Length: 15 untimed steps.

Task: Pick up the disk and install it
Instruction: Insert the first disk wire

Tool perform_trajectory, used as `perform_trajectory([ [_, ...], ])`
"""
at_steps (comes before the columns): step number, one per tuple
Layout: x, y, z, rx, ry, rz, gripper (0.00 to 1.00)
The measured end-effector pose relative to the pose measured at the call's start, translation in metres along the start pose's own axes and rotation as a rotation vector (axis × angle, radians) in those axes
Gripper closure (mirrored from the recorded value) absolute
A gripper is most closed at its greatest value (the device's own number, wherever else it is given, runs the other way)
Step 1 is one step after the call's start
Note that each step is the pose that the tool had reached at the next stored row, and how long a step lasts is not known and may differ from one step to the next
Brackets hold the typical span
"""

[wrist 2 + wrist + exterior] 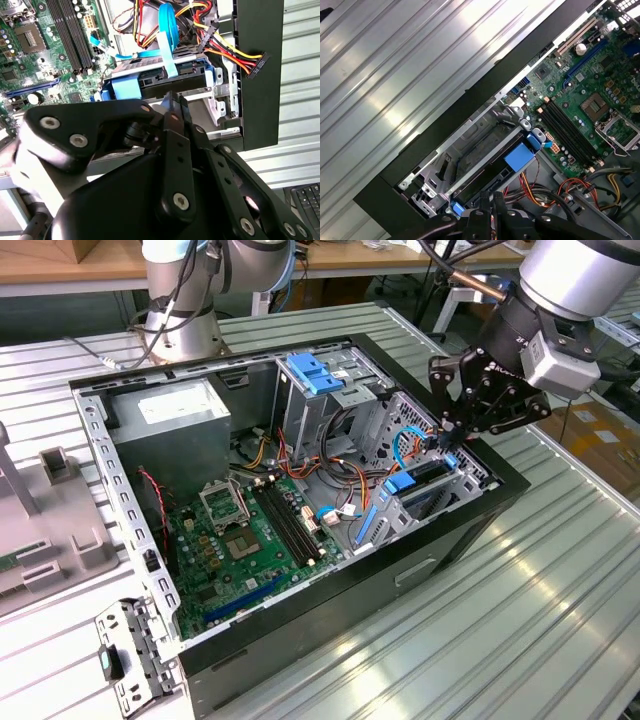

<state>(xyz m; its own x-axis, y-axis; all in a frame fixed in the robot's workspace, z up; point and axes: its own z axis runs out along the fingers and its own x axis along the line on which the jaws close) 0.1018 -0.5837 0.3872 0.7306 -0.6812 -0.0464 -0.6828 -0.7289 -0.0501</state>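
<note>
Disk (145, 80) — blue side rails — seated in cage (220, 102).

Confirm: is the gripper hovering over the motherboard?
No, the gripper is at the drive bay in the case's corner, away from the motherboard.

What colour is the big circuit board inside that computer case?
The circuit board is green, clearest in the exterior view.
</note>
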Motion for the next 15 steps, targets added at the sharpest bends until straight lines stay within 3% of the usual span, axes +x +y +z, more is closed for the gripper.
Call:
perform_trajectory([
  [2,0.0000,0.0000,0.0000,0.0001,0.0000,0.000,0.70],
  [3,0.0000,0.0000,0.0000,0.0000,0.0000,0.000,0.70],
  [4,0.0000,0.0000,0.0000,0.0001,0.0001,0.000,0.64],
  [15,0.0029,-0.0027,0.0004,0.0003,0.0001,0.000,0.64],
])
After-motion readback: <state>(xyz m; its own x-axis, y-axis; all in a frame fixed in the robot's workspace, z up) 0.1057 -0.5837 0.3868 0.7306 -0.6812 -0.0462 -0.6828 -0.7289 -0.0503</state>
